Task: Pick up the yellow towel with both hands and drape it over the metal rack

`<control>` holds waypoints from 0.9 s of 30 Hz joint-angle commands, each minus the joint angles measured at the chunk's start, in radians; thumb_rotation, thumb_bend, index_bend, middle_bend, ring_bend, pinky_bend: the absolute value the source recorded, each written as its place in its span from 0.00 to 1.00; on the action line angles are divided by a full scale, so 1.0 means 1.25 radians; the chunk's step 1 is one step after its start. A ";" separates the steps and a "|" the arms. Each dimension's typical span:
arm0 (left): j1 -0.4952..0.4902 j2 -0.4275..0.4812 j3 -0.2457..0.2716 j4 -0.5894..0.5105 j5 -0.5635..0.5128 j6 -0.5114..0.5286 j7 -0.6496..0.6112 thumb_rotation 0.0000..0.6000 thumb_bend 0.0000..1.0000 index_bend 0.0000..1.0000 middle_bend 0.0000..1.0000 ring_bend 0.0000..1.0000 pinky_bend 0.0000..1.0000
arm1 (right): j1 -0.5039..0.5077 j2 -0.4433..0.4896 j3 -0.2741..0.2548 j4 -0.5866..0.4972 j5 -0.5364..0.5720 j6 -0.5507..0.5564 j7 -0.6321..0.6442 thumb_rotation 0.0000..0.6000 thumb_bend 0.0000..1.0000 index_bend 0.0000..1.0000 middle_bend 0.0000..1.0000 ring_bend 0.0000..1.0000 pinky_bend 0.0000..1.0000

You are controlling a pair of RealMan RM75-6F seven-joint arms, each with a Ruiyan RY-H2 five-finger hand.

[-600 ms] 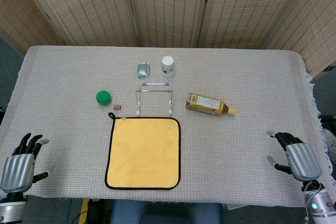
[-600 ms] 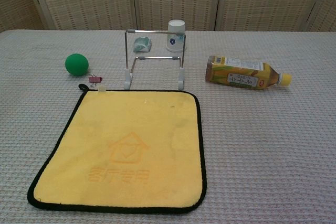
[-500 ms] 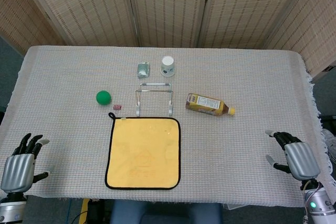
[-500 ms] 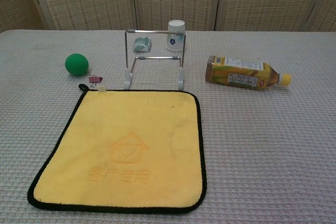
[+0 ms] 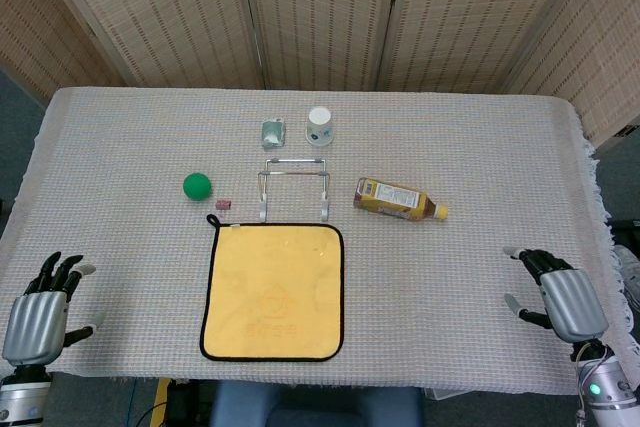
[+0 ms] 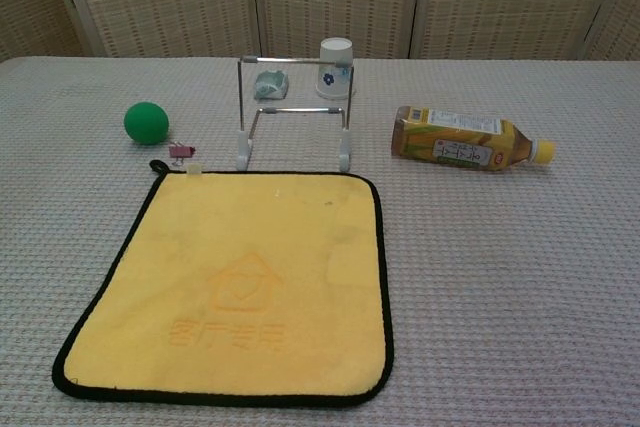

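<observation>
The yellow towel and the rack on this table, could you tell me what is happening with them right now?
Nothing is being handled yet. The yellow towel lies flat on the table near the front edge, just in front of the metal rack, which stands bare. The left hand and right hand sit open at the table's near corners, far from the towel. A green ball, tea bottle and paper cup lie around.

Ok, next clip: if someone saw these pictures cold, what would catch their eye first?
Most likely the yellow towel with its black border, lying flat at the near middle of the table, with the small metal rack standing just behind it. Next, the green ball to the rack's left and the tea bottle lying on its side to its right. The left robot hand and right robot hand sit open at the near corners, far from the towel.
</observation>
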 commanded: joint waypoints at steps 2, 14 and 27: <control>-0.006 0.003 0.006 0.011 0.018 -0.008 -0.020 1.00 0.22 0.32 0.24 0.15 0.33 | 0.001 -0.001 -0.005 -0.005 -0.009 0.000 0.009 1.00 0.26 0.23 0.31 0.31 0.41; -0.042 0.020 0.038 0.058 0.108 -0.051 -0.091 1.00 0.24 0.46 0.62 0.53 0.67 | 0.026 -0.008 -0.011 -0.024 -0.052 -0.012 -0.004 1.00 0.27 0.23 0.32 0.31 0.41; -0.112 -0.010 0.073 0.121 0.266 -0.096 -0.100 1.00 0.24 0.50 0.83 0.71 0.88 | 0.060 0.002 -0.016 -0.050 -0.078 -0.042 0.003 1.00 0.27 0.24 0.33 0.31 0.41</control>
